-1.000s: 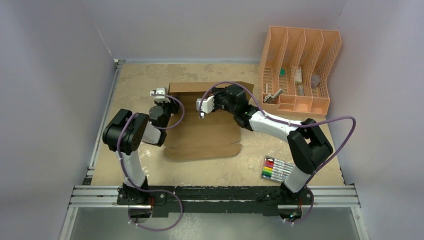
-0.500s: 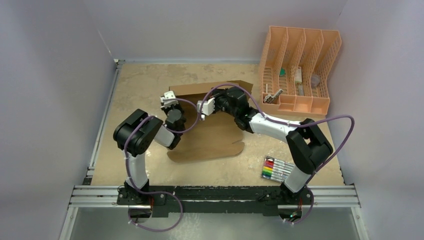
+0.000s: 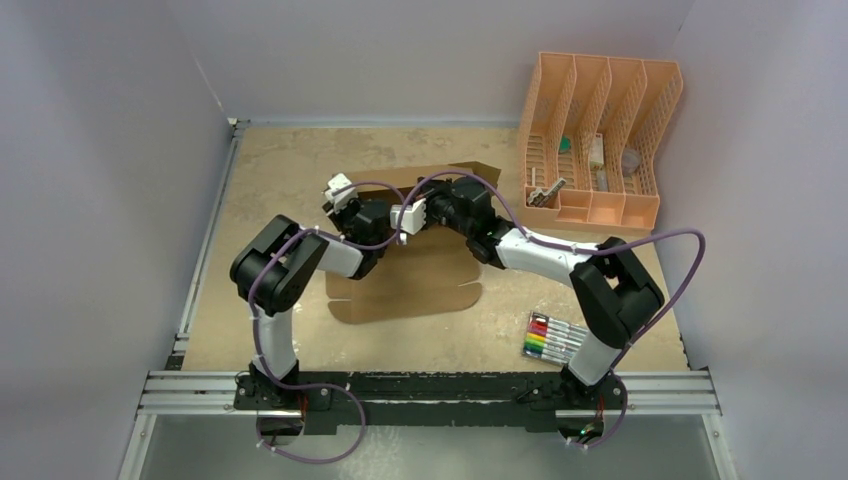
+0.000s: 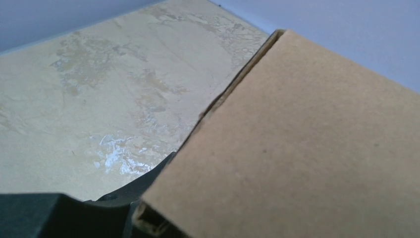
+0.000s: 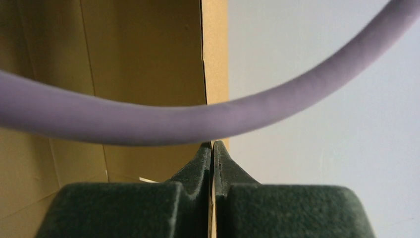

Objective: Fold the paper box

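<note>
The paper box point(image 3: 420, 282) is a brown cardboard sheet lying flat mid-table, with its back panel point(image 3: 482, 172) raised upright. My right gripper point(image 3: 452, 198) is shut on the top edge of that panel; in the right wrist view the thin card point(image 5: 143, 59) runs between the pressed fingertips of my right gripper point(image 5: 212, 145). My left gripper point(image 3: 376, 213) is at the same panel, at its left end. In the left wrist view the cardboard point(image 4: 307, 148) covers most of the jaws. Only one dark finger point(image 4: 74, 213) shows beside its thick folded edge.
A peach slotted organizer point(image 3: 600, 140) holding small items stands at the back right. A pack of coloured markers point(image 3: 555, 337) lies at the front right. A purple cable point(image 5: 148, 121) crosses the right wrist view. Walls close in on three sides.
My left gripper has turned at the left end of the raised panel. The sheet shifted slightly. The right gripper kept its grip.
</note>
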